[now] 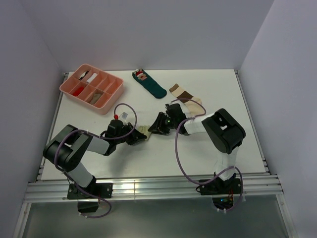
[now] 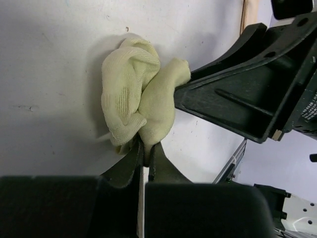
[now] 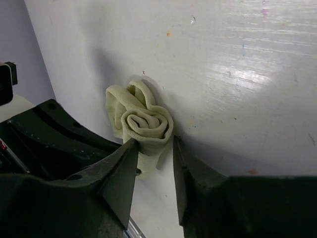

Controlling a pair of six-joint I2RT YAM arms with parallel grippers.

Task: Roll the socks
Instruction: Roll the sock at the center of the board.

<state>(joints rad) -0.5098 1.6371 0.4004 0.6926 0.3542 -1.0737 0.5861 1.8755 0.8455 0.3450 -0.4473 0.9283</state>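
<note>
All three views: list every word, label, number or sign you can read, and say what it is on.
None can be read for certain.
Right gripper: faint white print on its body at the left wrist view's right edge, too blurred to read.
Dark teal sock: a red-and-white figure, no lettering.
Pink tray: contents too small to show any label.

The top view looks steeply down from behind the arm bases over the whole desk (image 1: 208, 148). Each wrist camera sits close behind its own pincer, facing the desktop. Both wrist views share the rolled pale sock (image 2: 138, 94) at mid-desk.
</note>
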